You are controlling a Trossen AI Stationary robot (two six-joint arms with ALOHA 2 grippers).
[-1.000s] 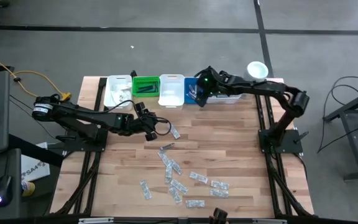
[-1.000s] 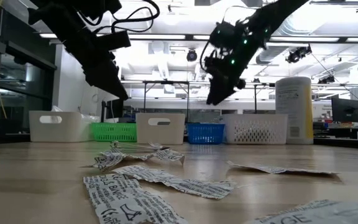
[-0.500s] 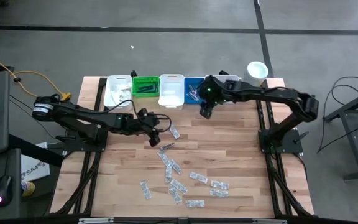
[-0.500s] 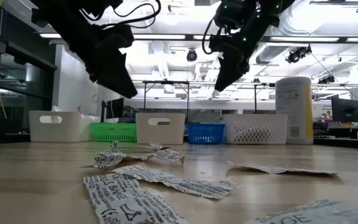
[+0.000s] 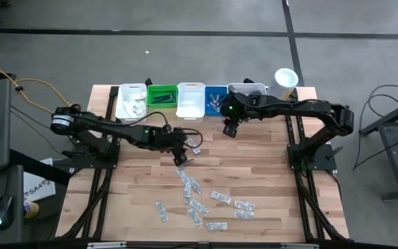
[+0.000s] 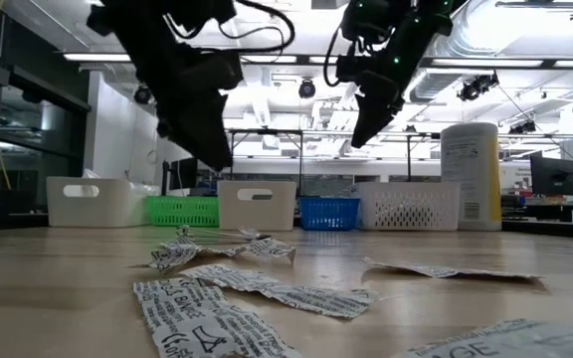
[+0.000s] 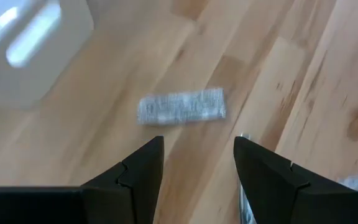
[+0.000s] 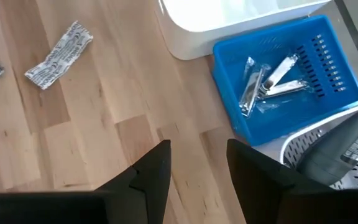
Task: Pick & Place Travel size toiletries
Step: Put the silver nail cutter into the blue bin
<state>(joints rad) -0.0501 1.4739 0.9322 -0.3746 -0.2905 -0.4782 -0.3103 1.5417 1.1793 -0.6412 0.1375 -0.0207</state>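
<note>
**Sorting partly complete: most sachets remain on the bench**

While several bins at the far edge of the bench (image 5: pixel 268 173) already hold items, the larger share of the toiletries lies unsorted. The blue bin (image 8: pixel 328 93) contains a few silvery nail clippers (image 8: pixel 272 74). The green bin (image 5: pixel 162 101) holds dark items, and the leftmost white bin (image 5: pixel 131 102) holds pale ones; neither can be identified further. The middle white bin (image 5: pixel 191 101) appears empty. The perforated white basket (image 5: pixel 249 90) is mostly hidden by the right arm.

Remaining work, as judged from the high view: a scatter of sachets (image 5: pixel 197 206) spread across the middle and near part of the bench, well apart from the bins.

The sachets are flat, white, rectangular packets with dark print. They lie limp and slightly crumpled, some overlapping.

The left gripper (image 7: pixel 199 163) hangs above the bench with jaws part open and empty. One sachet (image 7: pixel 182 106) lies just beyond its fingertips, near the middle white bin. The silvery nail clipper beneath the gripper is probably the next pick.

The right gripper (image 8: pixel 197 165) hovers just in front of the blue bin, jaws part open and empty.
</note>
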